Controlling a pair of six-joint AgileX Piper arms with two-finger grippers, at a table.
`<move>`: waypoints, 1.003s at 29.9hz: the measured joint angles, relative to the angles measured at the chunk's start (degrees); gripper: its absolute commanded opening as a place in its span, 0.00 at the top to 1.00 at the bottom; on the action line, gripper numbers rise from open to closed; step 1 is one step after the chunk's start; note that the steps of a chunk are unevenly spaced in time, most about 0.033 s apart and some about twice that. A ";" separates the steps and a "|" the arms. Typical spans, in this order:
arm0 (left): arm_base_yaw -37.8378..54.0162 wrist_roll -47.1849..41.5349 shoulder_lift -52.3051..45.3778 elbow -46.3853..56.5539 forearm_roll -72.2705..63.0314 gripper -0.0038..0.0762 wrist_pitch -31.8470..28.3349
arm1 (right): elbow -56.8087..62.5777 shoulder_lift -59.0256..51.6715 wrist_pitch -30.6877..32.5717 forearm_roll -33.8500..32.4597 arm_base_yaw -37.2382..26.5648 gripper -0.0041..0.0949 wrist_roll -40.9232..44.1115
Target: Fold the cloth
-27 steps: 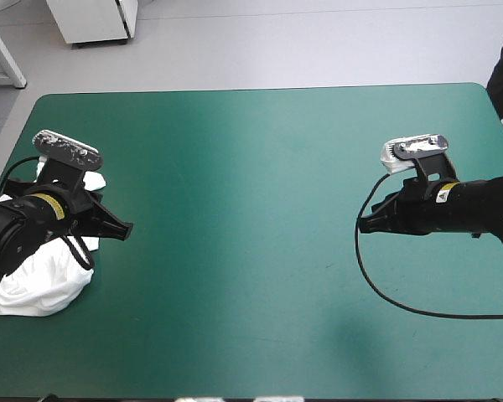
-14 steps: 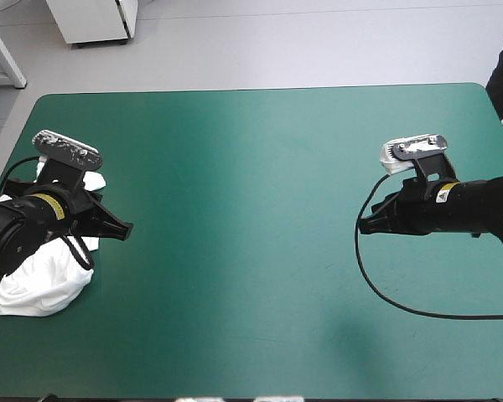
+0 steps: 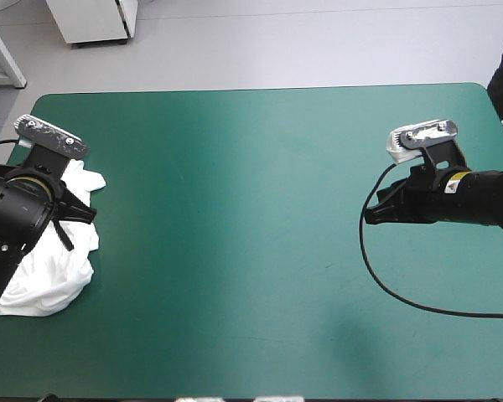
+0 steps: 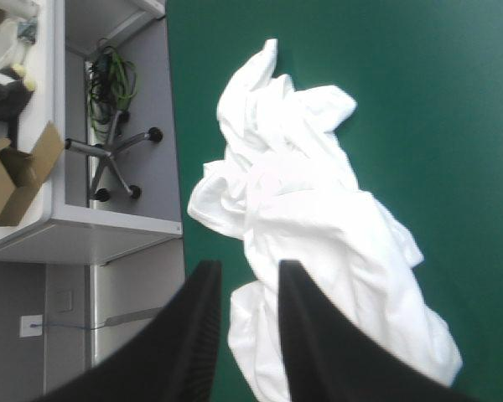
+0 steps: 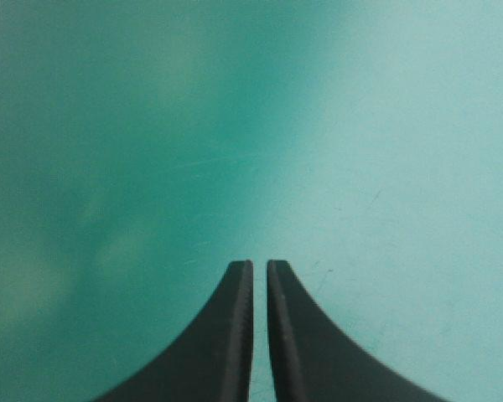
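This looks like a robotics lab set up in an office-type room. Two black robot arms, the left arm (image 3: pixel 17 213) and the right arm (image 3: pixel 478 197), reach over a worktop (image 3: pixel 251 126) under a plain teal-green cover. Beyond its far edge lies a bare pale grey floor (image 3: pixel 318 42) with a white cabinet (image 3: pixel 92 21) and the white leg (image 3: pixel 4 54) of other furniture. In the left wrist view, a white desk (image 4: pixel 50 222) stands just beside the worktop and carries a small open carton (image 4: pixel 17 180). By the desk are a swivel chair's castor base (image 4: pixel 117 159), a tangle of cables (image 4: pixel 109 84) and a white socket plate (image 4: pixel 33 322).
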 measured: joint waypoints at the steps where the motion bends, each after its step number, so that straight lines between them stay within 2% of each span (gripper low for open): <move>1: 0.72 -0.24 0.43 0.00 0.79 0.55 0.00 | -0.94 0.00 0.26 -0.19 0.00 0.74 0.00; 4: 4.42 -1.74 1.50 0.00 0.77 0.55 -0.05 | -3.09 0.00 0.93 -0.43 0.00 0.64 0.00; 6: 6.95 -2.09 1.70 0.00 -0.18 0.55 -0.05 | -3.93 0.00 1.21 -0.78 0.00 0.61 0.00; 15: 21.66 -2.78 5.56 -0.05 -10.82 0.55 -4.17 | -4.40 0.00 3.82 -1.39 0.00 0.61 0.23; 19: 27.89 -2.32 11.96 -1.48 -19.15 0.54 -7.13 | -4.40 0.00 3.95 -1.27 0.00 0.61 0.23; 25: 33.27 -0.33 23.96 -8.51 -25.78 0.43 -10.39 | -4.40 0.00 3.98 -0.11 0.00 0.61 0.26; 30: 36.40 1.20 34.76 -15.13 -32.76 0.40 -11.18 | -4.40 0.00 3.98 -0.06 0.00 0.61 0.26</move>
